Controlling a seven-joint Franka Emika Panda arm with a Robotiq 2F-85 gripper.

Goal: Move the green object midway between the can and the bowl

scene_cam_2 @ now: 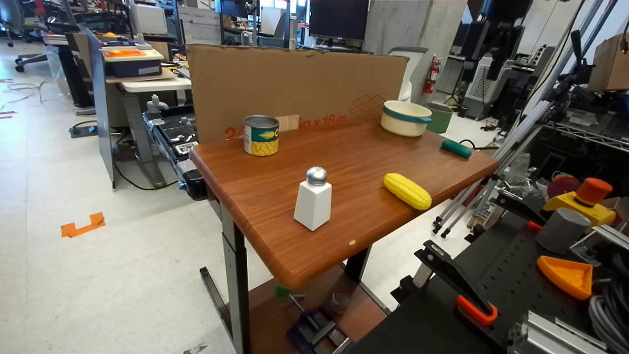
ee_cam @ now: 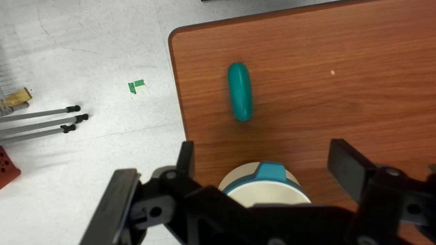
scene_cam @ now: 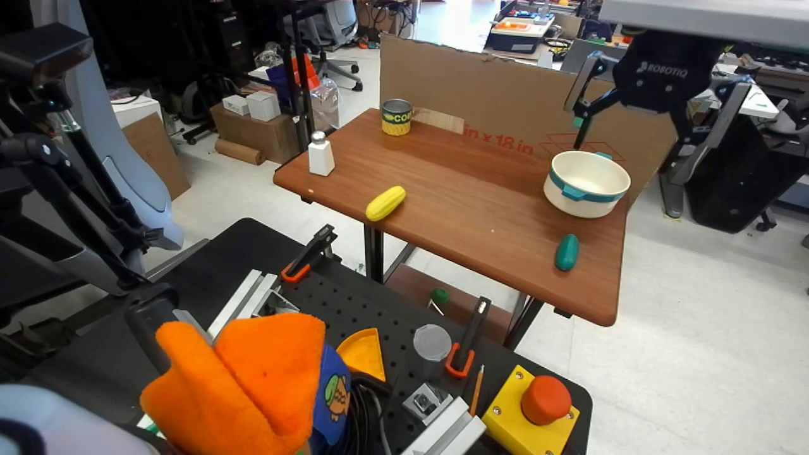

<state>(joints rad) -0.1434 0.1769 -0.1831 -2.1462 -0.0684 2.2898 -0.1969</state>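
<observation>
The green object (scene_cam: 567, 253) is a smooth elongated piece lying on the table near its corner, in front of the bowl (scene_cam: 578, 207). It shows in the wrist view (ee_cam: 240, 91), ahead of my fingers, and in an exterior view (scene_cam_2: 456, 148). The bowl is cream with a teal rim and handles; the wrist view shows part of it (ee_cam: 270, 172), the rest hidden by the gripper. The can (scene_cam: 396, 120), a corn tin, stands upright at the far end, also in an exterior view (scene_cam_2: 261, 141). My gripper (ee_cam: 260, 144) is open and empty, high above the bowl.
A yellow corn cob (scene_cam: 385, 203) lies near the table's (scene_cam: 468, 202) front edge. A white shaker (scene_cam: 321, 157) stands near a corner. A cardboard sheet (scene_cam: 493, 95) stands along the back edge. A black workbench (scene_cam: 354, 297) with clamps and a red button stands in front.
</observation>
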